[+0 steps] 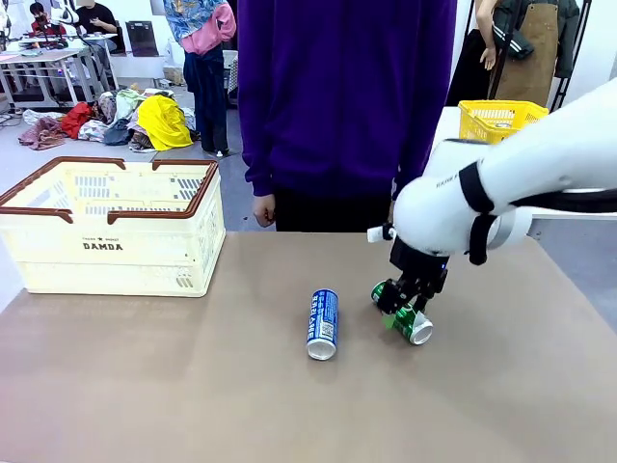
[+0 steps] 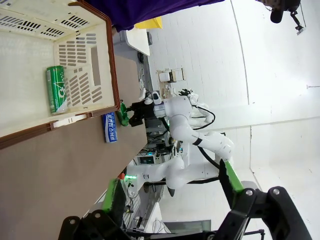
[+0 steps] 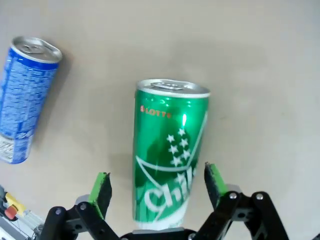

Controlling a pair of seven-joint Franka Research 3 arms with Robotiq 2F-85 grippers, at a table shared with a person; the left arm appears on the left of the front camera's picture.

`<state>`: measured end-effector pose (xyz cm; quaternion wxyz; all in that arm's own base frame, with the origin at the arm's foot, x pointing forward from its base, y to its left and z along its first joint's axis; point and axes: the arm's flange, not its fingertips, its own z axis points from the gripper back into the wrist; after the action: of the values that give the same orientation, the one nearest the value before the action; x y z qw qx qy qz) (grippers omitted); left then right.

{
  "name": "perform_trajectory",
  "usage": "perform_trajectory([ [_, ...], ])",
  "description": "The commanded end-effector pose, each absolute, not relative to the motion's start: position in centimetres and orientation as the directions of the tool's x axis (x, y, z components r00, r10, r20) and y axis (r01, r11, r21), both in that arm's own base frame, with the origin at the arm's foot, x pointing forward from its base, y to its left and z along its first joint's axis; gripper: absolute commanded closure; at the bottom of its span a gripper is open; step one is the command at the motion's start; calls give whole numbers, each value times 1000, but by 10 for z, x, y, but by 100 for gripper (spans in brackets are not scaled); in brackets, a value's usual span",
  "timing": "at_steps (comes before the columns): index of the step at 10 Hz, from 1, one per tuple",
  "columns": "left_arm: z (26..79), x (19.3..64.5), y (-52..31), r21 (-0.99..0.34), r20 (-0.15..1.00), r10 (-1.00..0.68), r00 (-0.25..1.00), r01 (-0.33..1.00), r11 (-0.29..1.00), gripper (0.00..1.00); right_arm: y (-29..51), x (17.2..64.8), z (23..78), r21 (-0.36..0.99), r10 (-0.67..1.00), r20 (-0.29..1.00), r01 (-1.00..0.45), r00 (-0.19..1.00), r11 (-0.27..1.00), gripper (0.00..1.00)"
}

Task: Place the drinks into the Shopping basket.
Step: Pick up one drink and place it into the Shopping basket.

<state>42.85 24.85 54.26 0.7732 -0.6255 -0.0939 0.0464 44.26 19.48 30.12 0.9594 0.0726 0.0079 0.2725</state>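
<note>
The left gripper [image 2: 170, 185] gapes empty near the Shopping basket [image 1: 114, 231], marked "DAMDA", which holds one green can [image 2: 56, 89]. Right of the basket lies a blue can [image 1: 323, 324], its print unreadable. Farther right lies a green LOTTE can [image 3: 170, 160], perhaps "Chil…", straddled but ungripped by the wide-open right gripper [image 3: 157, 187].

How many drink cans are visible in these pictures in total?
3. One green can lies inside the Shopping basket. One blue can lies on the table. A second green can lies on the table between the open fingers of the right tool. The basket's walls may hide more.
</note>
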Motion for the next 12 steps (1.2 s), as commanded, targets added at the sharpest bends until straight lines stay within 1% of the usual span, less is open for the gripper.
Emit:
perform_trajectory([
  [1, 544, 425, 245, -975, 80, 193, 978, 37, 217, 0, 201, 447, 279, 101, 528, 44, -529, 848, 842, 0],
  [4, 544, 425, 245, -975, 80, 193, 978, 37, 217, 0, 204, 447, 272, 52, 531, 73, -535, 844, 843, 0],
  [5, 544, 425, 245, -975, 80, 193, 978, 37, 217, 0, 206, 447, 271, 50, 534, 65, -537, 843, 842, 0],
  [6, 544, 425, 245, -975, 80, 193, 978, 37, 217, 0, 206, 447, 270, 65, 534, 54, -537, 844, 841, 60],
  [7, 544, 425, 245, -975, 80, 193, 978, 37, 217, 0, 206, 447, 270, 71, 533, 48, -535, 845, 842, 100],
  [12, 544, 425, 245, -975, 80, 193, 978, 37, 217, 0, 206, 450, 268, 87, 546, 24, -546, 838, 834, 100],
])
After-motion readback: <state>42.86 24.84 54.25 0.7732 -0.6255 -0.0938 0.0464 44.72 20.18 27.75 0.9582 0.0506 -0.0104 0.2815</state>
